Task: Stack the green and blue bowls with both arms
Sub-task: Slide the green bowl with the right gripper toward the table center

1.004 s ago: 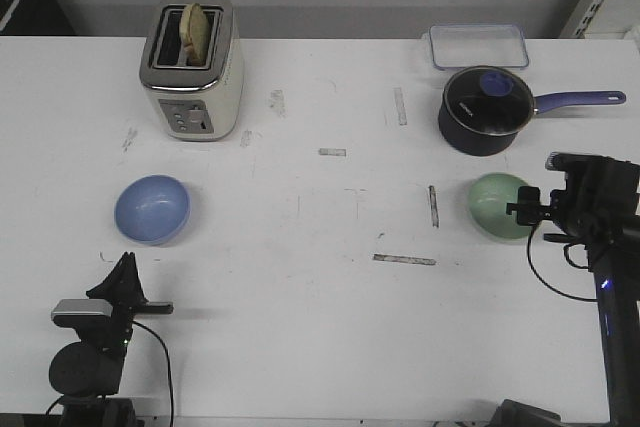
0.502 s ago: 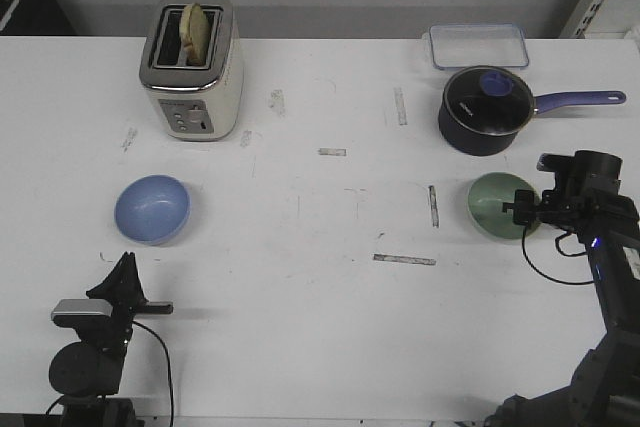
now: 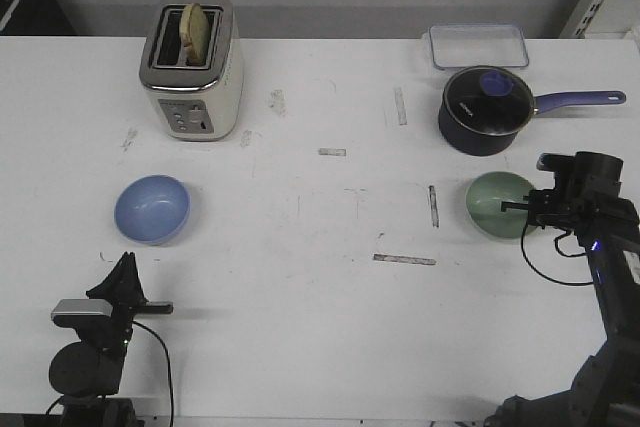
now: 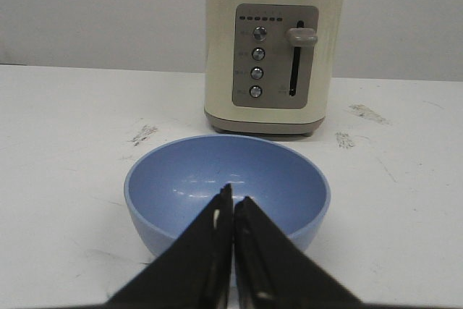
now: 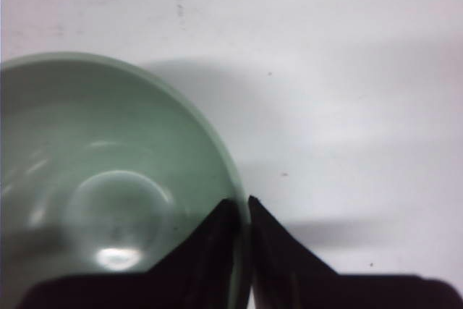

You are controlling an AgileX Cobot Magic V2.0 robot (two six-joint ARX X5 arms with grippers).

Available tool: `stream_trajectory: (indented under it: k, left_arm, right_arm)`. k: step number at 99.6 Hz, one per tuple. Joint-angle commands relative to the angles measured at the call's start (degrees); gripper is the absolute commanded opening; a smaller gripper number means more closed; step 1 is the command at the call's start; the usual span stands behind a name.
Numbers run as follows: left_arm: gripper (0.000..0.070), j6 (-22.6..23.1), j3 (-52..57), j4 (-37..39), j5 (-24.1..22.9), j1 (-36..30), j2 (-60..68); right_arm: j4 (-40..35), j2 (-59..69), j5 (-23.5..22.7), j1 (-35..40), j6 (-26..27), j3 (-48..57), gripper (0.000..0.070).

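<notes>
The pale blue bowl point(image 3: 152, 209) sits upright on the white table at the left. It also shows in the left wrist view point(image 4: 278, 175). My left gripper point(image 3: 124, 267) point(image 4: 233, 199) is shut and empty, near the front edge, a little short of the blue bowl. The pale green bowl point(image 3: 493, 205) point(image 5: 94, 179) sits at the right. My right gripper point(image 3: 524, 207) point(image 5: 242, 204) is shut on its right rim, with one finger inside the bowl and one outside.
A cream toaster point(image 3: 192, 67) holding bread stands at the back left. A dark navy saucepan point(image 3: 485, 109) with a long handle sits just behind the green bowl. A clear lidded container point(image 3: 478, 45) lies behind the saucepan. Tape marks dot the table.
My right arm has lowered and settled at the green bowl's right rim, and the fingers have closed on it. The bowl is still in the same place. The left arm has not moved.
</notes>
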Motion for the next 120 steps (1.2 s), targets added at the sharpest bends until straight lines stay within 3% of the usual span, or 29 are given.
stream_trajectory:
  k: [1,7,20,41,57,75,93,120]
  left_arm:
    - [0.0001,-0.1,-1.2,0.9,-0.2,-0.1,-0.1]
    - [0.0001,-0.1,-1.2,1.0,-0.2,-0.1,-0.1]
    - [0.0001,-0.2,-1.2,0.9,-0.2,-0.1,-0.1]
    - [0.0001,-0.2,-1.2,0.9,-0.2,-0.1,-0.1]
    - [0.0001,-0.1,-1.2,0.9,-0.2,-0.1,-0.1]
    - [0.0001,-0.1,-1.2,0.9,-0.2,-0.1,-0.1]
    - [0.0001,-0.1,-1.2,0.9,-0.2,-0.1,-0.1]
    - [0.0001,-0.1,-1.2,0.9,-0.2,-0.1,-0.1]
  right_arm:
    - [0.3,-2.6,-0.2,0.5,0.8,1.9,0.0000]
    - [-0.1,-5.0,-0.5,1.5,1.7,3.0,0.0000]
    - [-0.3,-10.3,-6.2,5.6,4.1,4.8,0.0000]
    - [-2.9,-14.1,-12.0,22.3,7.7,5.2,0.0000]
    - [-6.8,-11.7,-11.3,36.9,7.6,5.0,0.0000]
    - [-5.6,-5.5,-7.4,48.4,8.0,5.0,0.0000]
    - [-2.9,1.8,-6.5,53.4,8.0,5.0,0.0000]
    - [-1.4,7.8,-5.2,54.8,7.3,5.0,0.0000]
